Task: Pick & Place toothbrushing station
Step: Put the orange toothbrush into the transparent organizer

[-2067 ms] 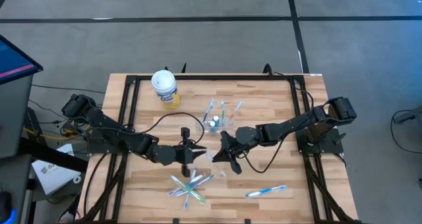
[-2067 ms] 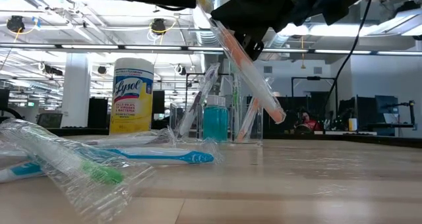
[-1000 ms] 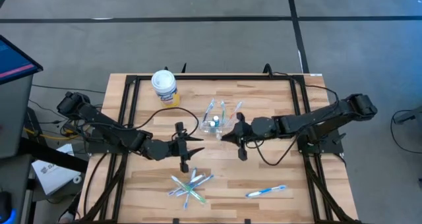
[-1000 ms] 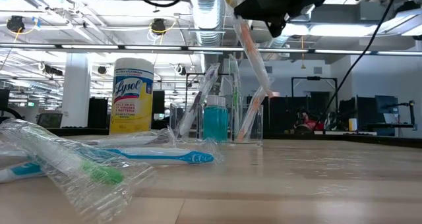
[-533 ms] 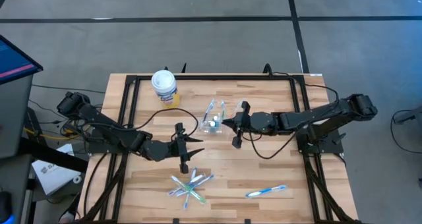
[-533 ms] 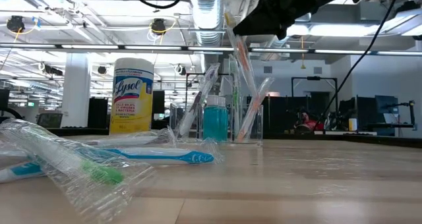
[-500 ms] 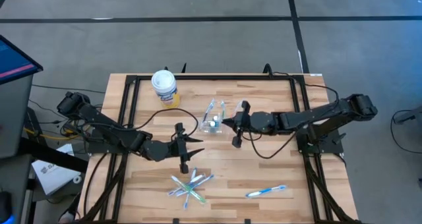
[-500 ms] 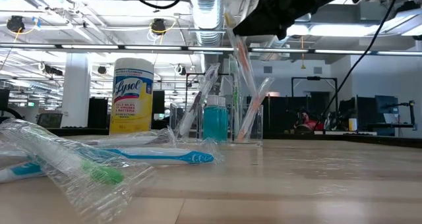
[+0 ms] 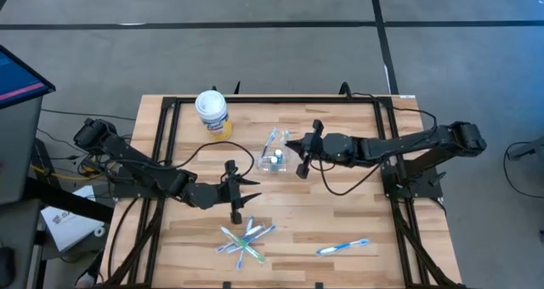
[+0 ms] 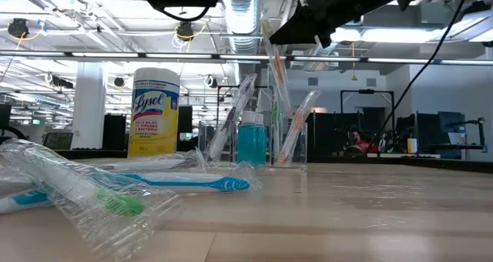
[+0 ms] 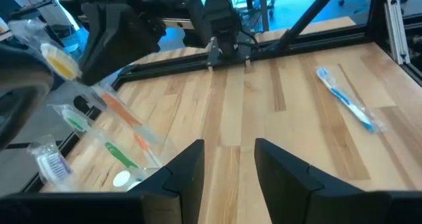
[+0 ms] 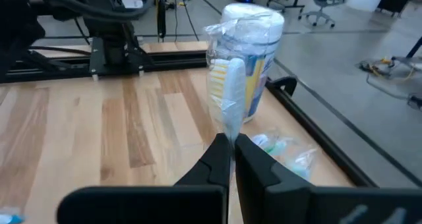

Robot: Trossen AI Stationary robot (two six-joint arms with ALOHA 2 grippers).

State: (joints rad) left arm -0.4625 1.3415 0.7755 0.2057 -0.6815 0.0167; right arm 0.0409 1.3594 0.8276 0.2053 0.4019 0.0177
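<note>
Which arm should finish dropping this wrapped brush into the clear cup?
The right. The right gripper is shut on a wrapped toothbrush, directly over the clear cup, handle pointing down into it. The left gripper is open, holds nothing, and sits nearer the loose toothbrushes.

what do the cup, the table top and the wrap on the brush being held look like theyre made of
The cup looks like clear hard plastic: the room shows through its straight walls.

The table top looks like pale wood planks with visible grain, framed by dark metal rails.

The toothbrush in the right gripper sits in a thin, crinkly, clear film sleeve, probably plastic; its fingers are shut on it.
</note>
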